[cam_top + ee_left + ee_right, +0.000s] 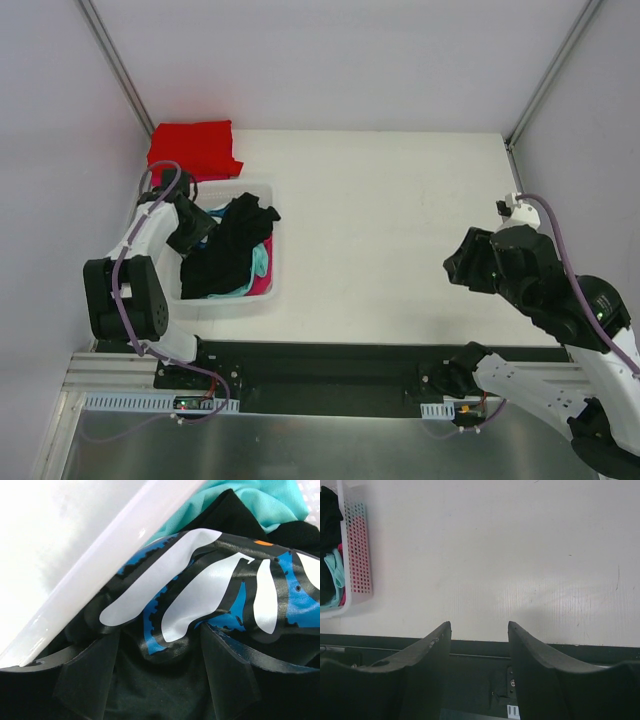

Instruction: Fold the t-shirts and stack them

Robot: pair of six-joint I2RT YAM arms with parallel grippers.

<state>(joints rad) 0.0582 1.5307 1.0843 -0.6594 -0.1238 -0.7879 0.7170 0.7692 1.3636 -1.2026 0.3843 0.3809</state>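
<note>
A folded bright red t-shirt (190, 148) lies at the table's back left corner. A white basket (272, 295) holds a black garment (235, 245) on top, teal cloth (261, 262) and a magenta-pink t-shirt (264, 282) beneath. My left gripper (197, 228) reaches into the basket's left side. In the left wrist view it (160, 635) stands open, its fingers (85, 675) sunk into black cloth with a blue-and-white print (200, 590) that bulges between them. My right gripper (452, 268) hangs open over bare table near the front edge, nothing between its fingers (480, 627).
The basket's rim (100, 565) runs just left of my left gripper, with teal cloth (250, 500) beyond the print. In the right wrist view the basket (357, 545) is far left. The dark mounting rail (320, 365) lines the table's front edge.
</note>
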